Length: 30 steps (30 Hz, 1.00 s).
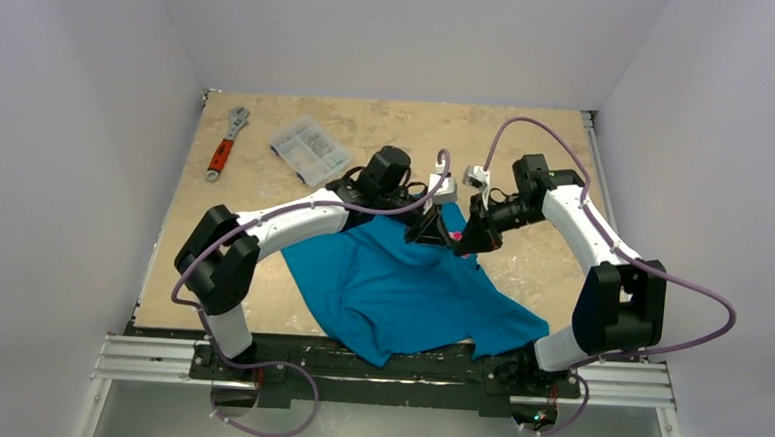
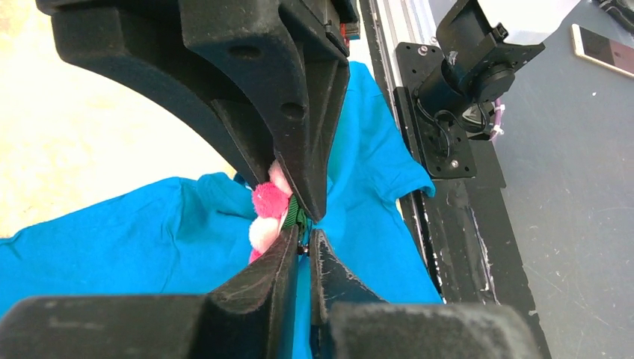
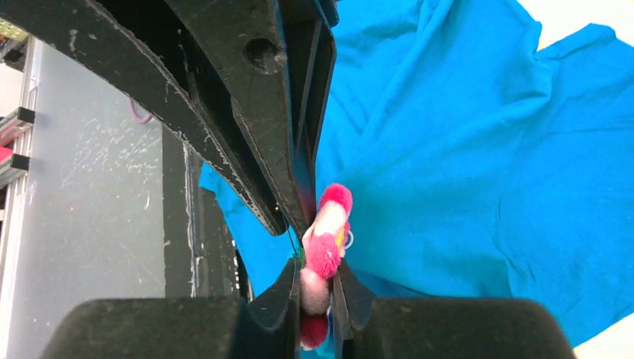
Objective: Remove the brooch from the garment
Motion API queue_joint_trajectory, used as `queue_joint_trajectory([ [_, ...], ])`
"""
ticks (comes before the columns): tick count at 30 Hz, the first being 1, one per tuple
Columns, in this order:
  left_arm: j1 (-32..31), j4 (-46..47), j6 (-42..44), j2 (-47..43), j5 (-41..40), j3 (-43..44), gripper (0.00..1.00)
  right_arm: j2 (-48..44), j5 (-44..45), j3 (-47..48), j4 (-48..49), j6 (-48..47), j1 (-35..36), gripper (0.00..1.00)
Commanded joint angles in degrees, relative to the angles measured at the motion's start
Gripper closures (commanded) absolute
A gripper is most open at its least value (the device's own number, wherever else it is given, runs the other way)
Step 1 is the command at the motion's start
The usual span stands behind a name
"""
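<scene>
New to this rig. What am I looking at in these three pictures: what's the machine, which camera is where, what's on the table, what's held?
Two robot arms are bolted at the near edge of a table, each ending in a two-finger gripper. The wide picture comes from a fixed camera above and behind them: left arm on the left, right arm on the right. The two close-ups come from wrist cameras, each looking along its own black fingers. On the tan table lie a teal T-shirt, a red-handled wrench and a clear compartment box. A pink pom-pom brooch is held in the air above the shirt. The right gripper clamps the brooch. The left gripper is pinched shut right beside it, at the brooch's green strap.
</scene>
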Motion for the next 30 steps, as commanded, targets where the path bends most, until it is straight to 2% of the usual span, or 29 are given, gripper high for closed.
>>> queue_joint_trajectory([
  [1,1.10,3.95,-3.28,-0.46,1.25,1.74,0.86,-1.20,-3.07,0.75,-0.69,-0.54,0.58,0.90],
  [3,2.56,6.87,-6.11,-1.63,0.98,0.78,0.72,-0.79,-3.12,1.09,-1.96,-1.74,0.61,0.93],
  [5,4.59,9.21,-9.05,-3.84,-0.43,-0.89,0.63,-0.68,-3.85,1.39,-2.48,-1.97,0.56,0.98],
  [9,9.32,12.89,-12.78,-10.04,-4.75,-6.11,0.53,-0.48,-5.98,1.60,-1.99,-0.18,0.24,1.00],
  [12,11.39,12.75,-13.76,-13.72,-5.72,-9.80,0.50,0.28,-8.68,2.00,-1.99,1.95,-0.36,1.00],
  [14,11.47,13.19,-14.16,-15.09,-5.88,-12.57,0.50,0.75,-10.59,2.27,-2.26,3.45,-1.17,1.00],
  [19,9.88,19.80,-21.39,-15.58,-7.81,-16.50,0.54,1.08,-14.43,1.74,-2.66,8.60,-3.80,1.00],
  [22,7.87,21.29,-21.80,-16.02,-9.11,-16.54,0.64,1.78,-15.38,1.43,-4.10,10.00,-4.59,1.00],
  [25,6.23,21.62,-20.00,-16.11,-9.51,-15.93,0.70,2.75,-16.21,1.34,-6.44,9.57,-4.66,1.00],
  [30,3.56,21.36,-10.04,-16.29,-9.25,-15.41,0.69,2.92,-16.60,1.11,-6.54,10.78,-4.64,1.00],
])
